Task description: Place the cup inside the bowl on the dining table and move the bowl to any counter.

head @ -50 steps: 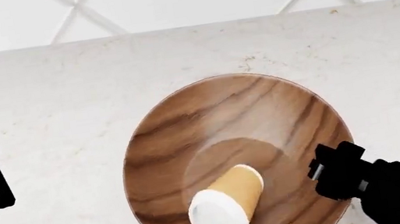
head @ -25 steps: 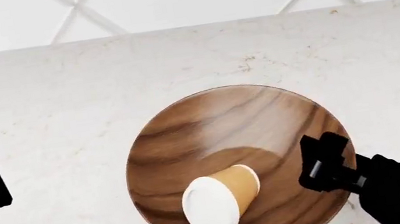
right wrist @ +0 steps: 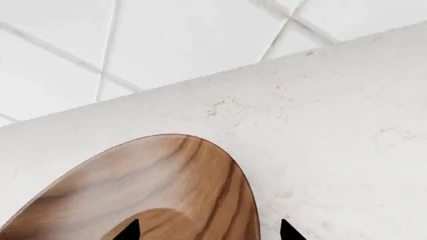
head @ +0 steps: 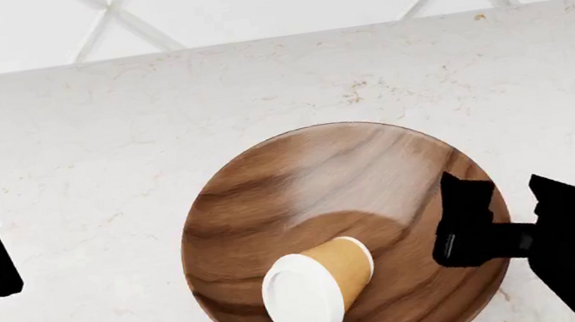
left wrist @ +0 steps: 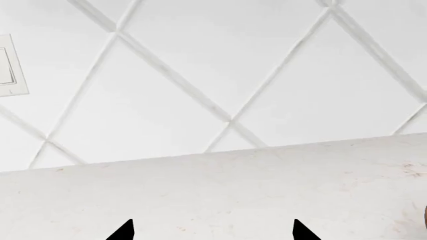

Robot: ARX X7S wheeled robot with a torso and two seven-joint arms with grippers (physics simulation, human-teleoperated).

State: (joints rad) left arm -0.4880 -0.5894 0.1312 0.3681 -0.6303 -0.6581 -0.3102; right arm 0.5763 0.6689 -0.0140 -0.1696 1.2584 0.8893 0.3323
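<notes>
Wooden bowl (head: 346,237) unmoved on counter (head: 95,154), cup (head: 317,285) inside; right claw (head: 503,207) now spread astride rim, gripping nothing.

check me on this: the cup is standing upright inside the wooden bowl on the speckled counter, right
Not quite. In the head view the cup lies on its side, white lid facing the camera. The rest holds: it is inside the wooden bowl, which sits on the speckled counter.
</notes>
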